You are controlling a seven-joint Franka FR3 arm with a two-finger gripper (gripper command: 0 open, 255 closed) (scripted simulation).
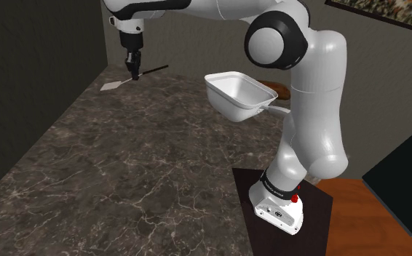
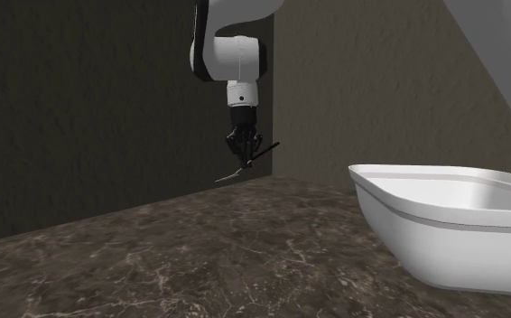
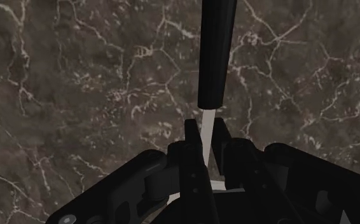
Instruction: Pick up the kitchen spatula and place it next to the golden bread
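My gripper (image 1: 132, 70) is shut on the kitchen spatula (image 1: 114, 85) near the counter's far corner. The spatula has a pale flat blade, a thin pale shaft and a black handle (image 3: 215, 51). In the wrist view the fingers (image 3: 191, 137) clasp the shaft just behind the handle. In the second exterior view the spatula (image 2: 245, 166) hangs tilted from the gripper (image 2: 244, 152), blade end lower, just above the dark marble counter (image 2: 199, 253). A brown rounded thing (image 1: 279, 89), probably the bread, lies partly hidden behind the white container.
A white deep container (image 1: 235, 92) with a short handle stands on the counter's right side in the shoulder view; it also fills the second exterior view's right (image 2: 452, 226). Dark walls close the far corner. The stand (image 1: 284, 218) is at lower right.
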